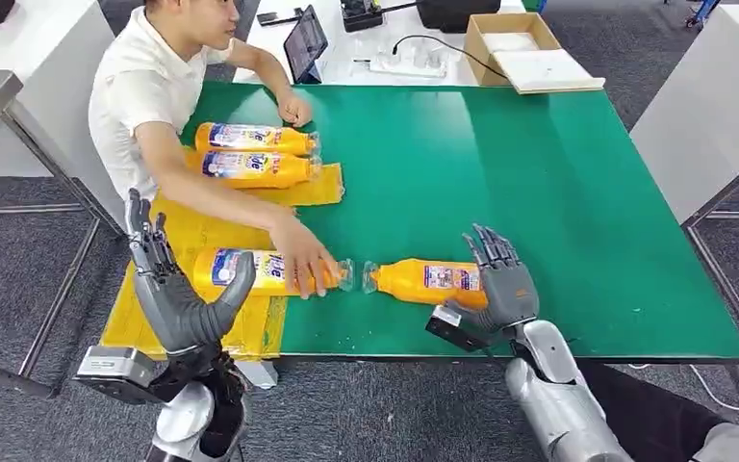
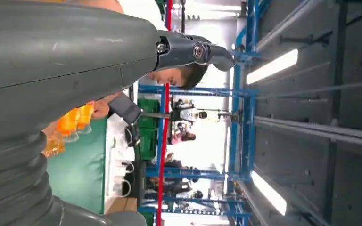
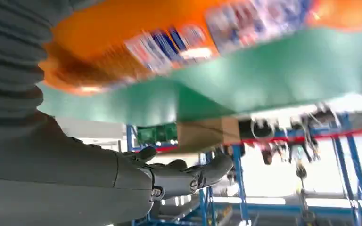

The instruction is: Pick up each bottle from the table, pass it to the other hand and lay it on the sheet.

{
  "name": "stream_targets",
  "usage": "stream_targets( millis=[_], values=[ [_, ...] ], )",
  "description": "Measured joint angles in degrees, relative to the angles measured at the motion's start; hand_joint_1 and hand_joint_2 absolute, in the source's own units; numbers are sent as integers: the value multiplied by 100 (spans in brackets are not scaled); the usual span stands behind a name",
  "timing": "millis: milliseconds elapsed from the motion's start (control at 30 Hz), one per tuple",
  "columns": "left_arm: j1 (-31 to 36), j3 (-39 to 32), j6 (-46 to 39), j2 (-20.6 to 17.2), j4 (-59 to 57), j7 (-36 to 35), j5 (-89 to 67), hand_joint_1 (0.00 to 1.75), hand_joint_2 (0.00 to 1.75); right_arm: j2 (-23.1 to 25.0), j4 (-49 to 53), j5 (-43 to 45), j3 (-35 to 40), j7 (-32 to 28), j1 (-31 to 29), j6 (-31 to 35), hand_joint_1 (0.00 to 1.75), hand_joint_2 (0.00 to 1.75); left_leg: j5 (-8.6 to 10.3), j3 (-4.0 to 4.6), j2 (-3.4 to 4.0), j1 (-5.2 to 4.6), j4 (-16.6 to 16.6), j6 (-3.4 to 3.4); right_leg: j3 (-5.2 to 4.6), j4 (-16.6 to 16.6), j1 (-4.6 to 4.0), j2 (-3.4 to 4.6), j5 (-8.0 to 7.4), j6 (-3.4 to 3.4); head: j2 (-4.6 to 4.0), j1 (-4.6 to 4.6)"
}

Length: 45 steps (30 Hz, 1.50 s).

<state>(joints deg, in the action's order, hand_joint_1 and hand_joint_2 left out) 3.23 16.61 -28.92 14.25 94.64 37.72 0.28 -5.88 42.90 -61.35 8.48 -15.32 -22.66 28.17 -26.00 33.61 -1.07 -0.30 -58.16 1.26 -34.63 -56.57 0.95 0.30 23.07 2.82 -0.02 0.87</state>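
Left hand (image 1: 168,279) raised, fingers spread, holding nothing.
Right hand (image 1: 500,279), fingers extended, moves near orange bottle (image 1: 423,281) on green table (image 1: 558,192), ungrasped.

three bottles (image 1: 255,154) on sheet (image 1: 202,231) left, one bottle (image 1: 428,281) on table (image 1: 539,192) right

Each of the four orange bottles carries a blue-and-white label, but no word on them reads clearly. On the second bottle (image 1: 255,168) on the yellow sheet (image 1: 202,231), large letters show, perhaps ending "e"; the rest is blurred.
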Motion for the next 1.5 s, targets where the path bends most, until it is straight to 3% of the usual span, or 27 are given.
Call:
stream_targets(
  millis=[233,533,733,767,800,833,867,900,1200,1500],
  values=[
    [14,-17,129,44,-66,-11,2,0,175,-39,-963,55,0,175,-381,-369,0,175,0,-1,5,-2,0,0,1,1,2,2,0,1,0,2],
    [69,-17,151,50,-138,-13,-4,0,175,-24,-1365,74,0,212,-626,-549,0,175,0,-15,8,-1,0,0,9,2,0,3,0,0,0,0],
    [83,-9,166,50,-142,-46,-22,0,175,-28,-1527,-230,7,848,-782,-839,0,175,-1,-46,10,-2,0,1,41,8,0,4,0,0,0,2],
    [83,-9,170,50,-142,-46,-24,0,175,-28,-1545,-245,9,874,-788,-841,21,175,-1,-49,9,-2,0,1,46,8,0,4,0,0,0,2],
    [83,-9,175,50,-144,-48,-24,0,175,-28,-1558,-256,9,889,-797,-846,96,175,-1,-50,9,-2,0,2,47,8,1,4,0,0,0,2],
    [83,-7,177,50,-144,-52,-24,0,175,-28,-1588,-284,13,942,-822,-881,143,175,-1,-52,10,-3,0,2,48,9,1,4,0,1,0,0],
    [83,-7,183,50,-144,-65,-31,0,175,-28,-1612,-343,22,1024,-850,-955,168,175,-1,-55,12,-3,0,2,49,10,1,5,-1,1,0,0],
    [83,-9,197,50,-144,-79,-35,0,175,-33,-1632,-402,33,1117,-871,-1021,175,175,-1,-58,13,-3,0,2,52,11,1,5,-1,1,0,2],
    [96,-7,528,50,-170,-288,20,0,175,-207,-1776,-524,116,1444,-1068,-1594,175,175,4,-73,8,-3,0,10,68,13,1,2,-3,3,0,0],
    [202,24,638,52,-348,-330,94,0,175,-262,-1859,567,-210,141,-1078,-2074,175,175,2,-72,8,-2,0,10,68,13,0,4,-2,3,0,2]
  ],
)
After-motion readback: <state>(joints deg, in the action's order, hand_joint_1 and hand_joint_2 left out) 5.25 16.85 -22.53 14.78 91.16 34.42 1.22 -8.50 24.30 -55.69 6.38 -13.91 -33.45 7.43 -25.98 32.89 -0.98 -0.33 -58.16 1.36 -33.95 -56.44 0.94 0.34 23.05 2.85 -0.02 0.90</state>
